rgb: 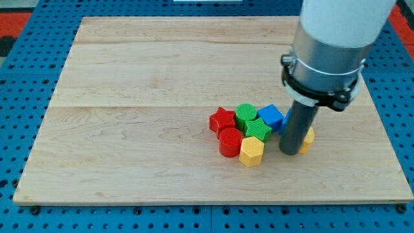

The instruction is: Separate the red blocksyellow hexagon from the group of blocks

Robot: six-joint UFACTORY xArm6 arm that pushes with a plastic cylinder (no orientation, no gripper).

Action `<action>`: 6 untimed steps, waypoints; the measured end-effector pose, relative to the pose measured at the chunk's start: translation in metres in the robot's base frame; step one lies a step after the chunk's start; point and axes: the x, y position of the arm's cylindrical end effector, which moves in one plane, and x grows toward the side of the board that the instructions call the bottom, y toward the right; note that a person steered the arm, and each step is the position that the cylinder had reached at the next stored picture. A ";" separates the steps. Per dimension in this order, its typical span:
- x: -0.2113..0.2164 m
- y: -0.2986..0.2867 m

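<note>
Ribbed plastic yellow hexagon (pixel 251 151) sits nearest, on the pale wood-grain surface (pixel 129 129), touching the red cylinder (pixel 229 142) and green star (pixel 258 129). My tip (pixel 291 153), no grasping tool, stands right of it, holding nothing. Behind: red star (pixel 222 119), green cylinder (pixel 245 113), blue cube (pixel 270 117).

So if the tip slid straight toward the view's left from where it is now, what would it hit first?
My tip sits right of the cluster. Sliding left, it would probably meet the yellow hexagon first, possibly clipping the green block above it; depth is unclear.

A robotics lab bench: a wooden board (pixel 162 97) set on blue perforated pegboard (pixel 26 84).
</note>
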 end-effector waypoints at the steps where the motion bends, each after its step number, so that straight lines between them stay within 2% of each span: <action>1: -0.026 -0.016; 2: -0.022 -0.017; 3: 0.017 -0.023; 4: 0.024 -0.054; 5: 0.004 -0.103; 6: -0.017 -0.101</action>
